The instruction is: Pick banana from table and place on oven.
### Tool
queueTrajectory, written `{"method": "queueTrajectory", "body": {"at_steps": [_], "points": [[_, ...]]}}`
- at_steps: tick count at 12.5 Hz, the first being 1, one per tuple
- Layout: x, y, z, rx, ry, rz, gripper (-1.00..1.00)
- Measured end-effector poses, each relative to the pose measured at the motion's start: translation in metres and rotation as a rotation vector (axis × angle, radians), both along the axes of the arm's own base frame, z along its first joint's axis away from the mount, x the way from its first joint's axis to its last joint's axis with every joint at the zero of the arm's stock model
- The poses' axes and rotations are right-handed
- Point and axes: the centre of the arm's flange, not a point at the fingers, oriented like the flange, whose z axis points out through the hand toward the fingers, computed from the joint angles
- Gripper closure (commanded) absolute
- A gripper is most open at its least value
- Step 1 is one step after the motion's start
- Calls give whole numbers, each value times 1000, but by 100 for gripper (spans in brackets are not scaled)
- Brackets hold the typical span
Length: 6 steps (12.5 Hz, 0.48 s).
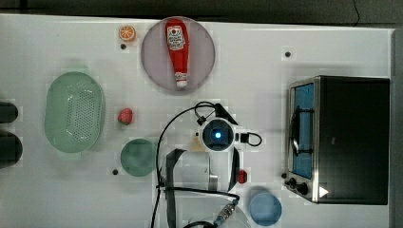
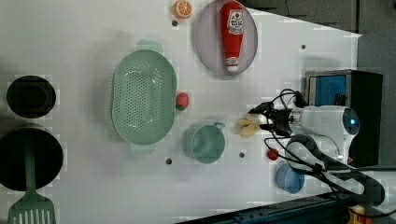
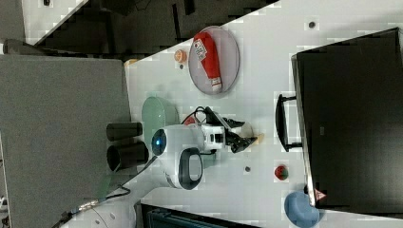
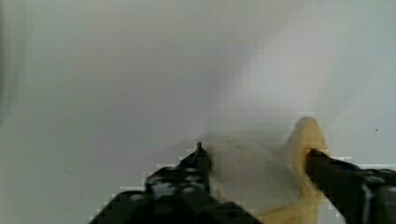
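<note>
The banana [image 4: 261, 182] lies between the two fingers [image 4: 187, 179], which stand on either side of it on the tabletop [image 4: 116, 84], closing across its width

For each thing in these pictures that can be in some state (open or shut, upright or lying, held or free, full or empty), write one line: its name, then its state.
banana: on the table, between the gripper fingers
gripper: fingers either side of the banana
oven: door shut, top bare
ketchup bottle: lying on the plate
colander: empty
green cup: upright, empty
blue bowl: empty
</note>
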Motion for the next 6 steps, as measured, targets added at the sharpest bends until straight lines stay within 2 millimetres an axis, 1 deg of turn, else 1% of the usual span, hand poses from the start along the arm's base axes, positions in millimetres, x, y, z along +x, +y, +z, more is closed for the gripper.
{"method": "queueTrajectory", "body": {"at_steps": [2,3,6], "points": [[1,3,-2,3,-10,-7,47],[1,3,2,1,-26,-6,47],[9,0,19,1,-54,3,47]]}}
